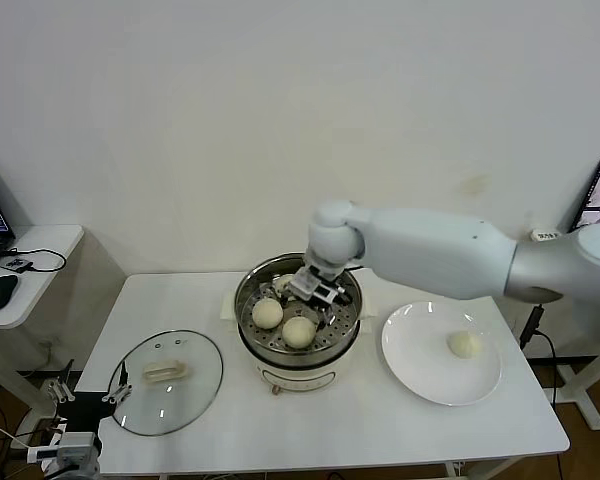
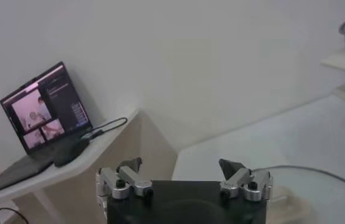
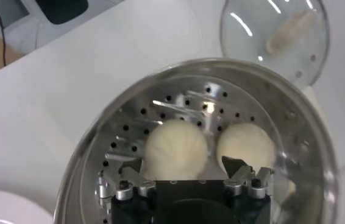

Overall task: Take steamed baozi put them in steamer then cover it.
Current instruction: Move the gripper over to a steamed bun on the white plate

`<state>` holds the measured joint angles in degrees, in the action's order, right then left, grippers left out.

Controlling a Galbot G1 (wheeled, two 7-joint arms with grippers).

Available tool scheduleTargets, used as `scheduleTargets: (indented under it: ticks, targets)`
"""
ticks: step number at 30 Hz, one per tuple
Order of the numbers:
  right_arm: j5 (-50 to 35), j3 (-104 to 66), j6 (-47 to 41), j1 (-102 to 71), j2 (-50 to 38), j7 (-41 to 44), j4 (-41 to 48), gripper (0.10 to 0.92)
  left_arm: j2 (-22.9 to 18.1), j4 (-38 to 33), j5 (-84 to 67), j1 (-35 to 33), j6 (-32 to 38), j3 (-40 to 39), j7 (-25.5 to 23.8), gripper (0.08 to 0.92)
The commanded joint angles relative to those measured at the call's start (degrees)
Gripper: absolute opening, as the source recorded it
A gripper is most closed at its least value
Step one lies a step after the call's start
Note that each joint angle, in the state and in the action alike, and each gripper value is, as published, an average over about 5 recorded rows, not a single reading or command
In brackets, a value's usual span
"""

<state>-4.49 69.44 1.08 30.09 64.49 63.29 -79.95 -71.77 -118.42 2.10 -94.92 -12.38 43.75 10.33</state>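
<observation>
Three buns [image 1: 298, 330] now sit on the steamer's [image 1: 250, 290] perforated tray, the right tool [image 1: 314, 291] spread open and empty just above the rearmost, a fourth bun [image 1: 464, 344] waiting on the plate [image 1: 410, 360], the lid [image 1: 166, 381] on the bench [image 1: 330, 430] near the open, idle left tool [image 2: 183, 176].

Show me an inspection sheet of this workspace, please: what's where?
Surface: white table, nothing spilled.
Job's things: steamer mid-table, uncovered, at least two buns inside; one bun on the plate; glass lid flat on the table, left of the steamer.
Clutter: nothing seen.
End effectors: right end effector open, over the steamer's tray beside the buns; left end effector open, raised near the lid.
Cables: cable on the side desk.
Surroundings: laptop on that desk, white wall.
</observation>
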Motion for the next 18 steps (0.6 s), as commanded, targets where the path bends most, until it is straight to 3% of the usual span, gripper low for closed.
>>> scheduleTargets:
  ticks: [1,8,12,18]
  targets:
    - [-3.8,-6.6,-9.6,2.4,-10.8,0.4,-4.2,0.823,0.5,0.0,-0.1,0.0,0.0,0.1,-0.1,0.823]
    - [-2.5,-10.3,-21.4,-0.8,-28.9,-0.2,-11.5,0.823,1.6,0.0,-0.2,0.3,-0.1,0.0,-0.3,0.823]
    - [2.1,-14.2,-20.3,-7.4,-38.2,0.0,-12.4,0.823,2.1,0.3,-0.1,0.4,0.0,-0.6,-0.2,0.823]
    - [9.1,-29.1,-16.9,-26.8,-45.0,0.3,-10.3,0.822,2.4,0.8,0.1,0.5,0.1,-1.3,-0.2,0.823]
